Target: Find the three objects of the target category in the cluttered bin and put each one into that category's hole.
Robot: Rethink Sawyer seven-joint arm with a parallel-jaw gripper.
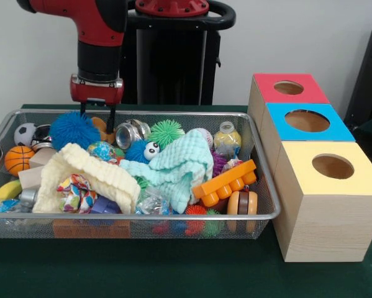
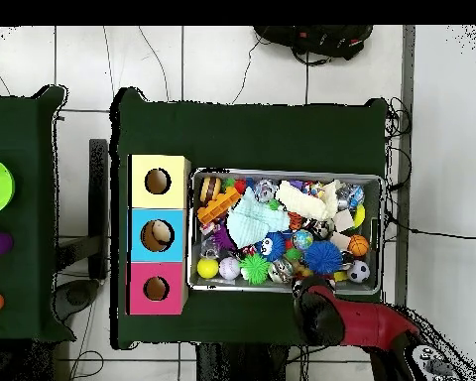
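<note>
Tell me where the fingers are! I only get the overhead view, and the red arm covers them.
Observer: In the front view the gripper hangs at the bin's back edge, beside the blue spiky ball.
Operator: Is it holding a toy?
Observer: It doesn't look so. The fingers are apart, with an orange-brown toy just below them.
Operator: What are the boxes like from the side?
Observer: The boxes have pale wooden sides.

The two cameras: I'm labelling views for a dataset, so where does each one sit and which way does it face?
Front view: across the table, facing the robot, looking at the bin and boxes; the arm and gripper come down from above.
Overhead view: above the table, looking straight down; the arm enters from the bottom.
Shared: bin, boxes, arm.
</note>
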